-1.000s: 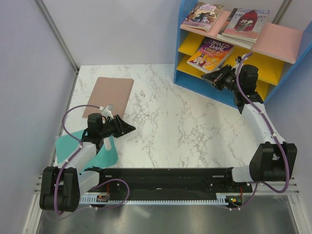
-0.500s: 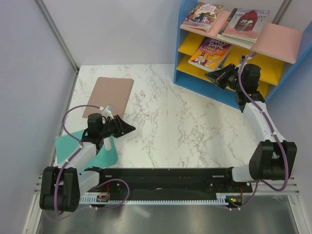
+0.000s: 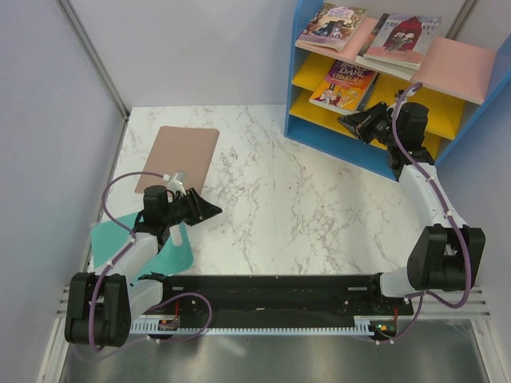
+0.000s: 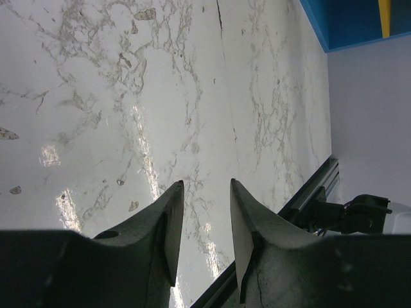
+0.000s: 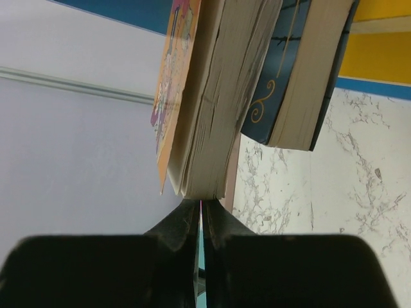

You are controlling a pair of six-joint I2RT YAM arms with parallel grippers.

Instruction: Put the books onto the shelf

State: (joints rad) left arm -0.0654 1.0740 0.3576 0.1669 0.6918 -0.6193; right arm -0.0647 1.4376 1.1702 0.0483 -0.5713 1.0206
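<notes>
Right gripper (image 3: pixel 350 121): jaws closed to a thin slit, nothing clamped; tips set against the near edge of the Dahl book (image 3: pixel 345 82), contact apparent in the right wrist view.
Left gripper (image 3: pixel 214 211): jaws partly apart, empty; low over the bare surface (image 3: pixel 279 199) near the front-left corner, well apart from the shelf (image 3: pixel 293 80).
Dahl book position: on a yellow board below the pink top board, cover up, tilted with the slant, at the left part of that board.
Blue book (image 5: pixel 273 70): next to the Dahl book in the right wrist view, page edges toward the camera; under or beside it, cannot tell; mostly hidden from above.
Top board (image 3: pixel 463 68): pink, right end bare; left top book (image 3: pixel 331 24) and right top book (image 3: pixel 403 36) lying on it side by side, covers up.
Shelf position: far-right corner of the surface, blue frame, boards slanted.
Board (image 3: pixel 180 155): plain brownish-pink, flat on the surface at far left, apart from both grippers.
Teal sheet (image 3: pixel 172 255): at the near-left edge, partly under the left arm.
</notes>
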